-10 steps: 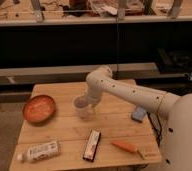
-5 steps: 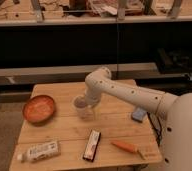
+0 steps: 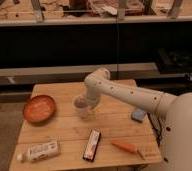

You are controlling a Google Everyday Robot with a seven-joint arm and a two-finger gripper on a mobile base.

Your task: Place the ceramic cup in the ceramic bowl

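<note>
Gripper (image 3: 90, 104) at the small pale whitish-grey ceramic cup (image 3: 81, 108), jaws apart, right of the shallow orange-brown ceramic bowl (image 3: 39, 109). I judge nothing placed yet; grasp, lift and transfer remain.

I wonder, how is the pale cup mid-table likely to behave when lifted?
The ceramic cup, with the gripper at it, looks rigid, so it should hold its shape. Its smooth tapered wall may slip in a loose grip. Upright and wide-rimmed, it probably resists tipping but could chip if dropped on the wooden table.
</note>
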